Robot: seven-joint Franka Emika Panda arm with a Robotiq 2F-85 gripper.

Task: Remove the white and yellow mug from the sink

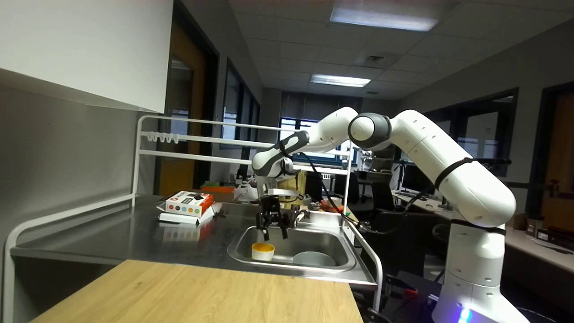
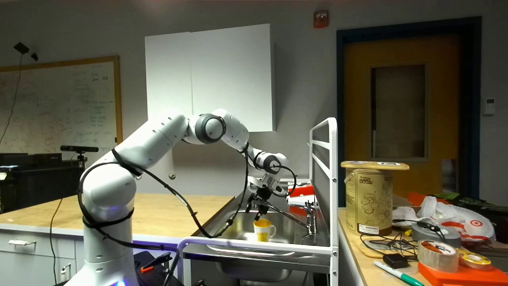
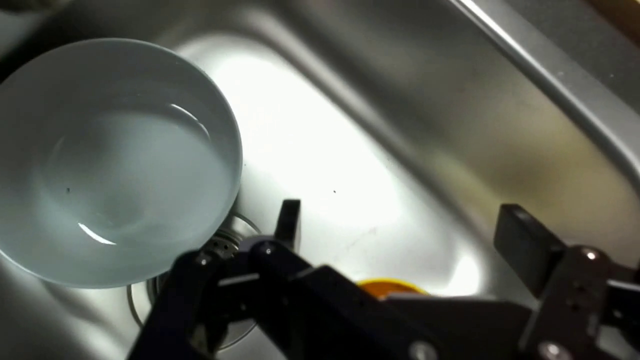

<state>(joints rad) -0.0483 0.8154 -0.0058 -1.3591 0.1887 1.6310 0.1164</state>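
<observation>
Spread and empty, my fingers (image 3: 524,247) hang over the sink (image 1: 311,242); the mug (image 1: 263,254), inside at near left in an exterior view, looks light, stiff, perhaps brittle: I'd pinch its rim gently.

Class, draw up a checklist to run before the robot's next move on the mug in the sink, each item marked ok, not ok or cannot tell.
1. Gripper open: ok, jaws apart in the wrist view.
2. White and yellow mug upright in the sink: ok.
3. Gripper around the mug: not ok, it hangs above.
4. Pale bowl apart from the mug: ok.
5. Gripper clear of the faucet: cannot tell, they overlap in an exterior view.
</observation>
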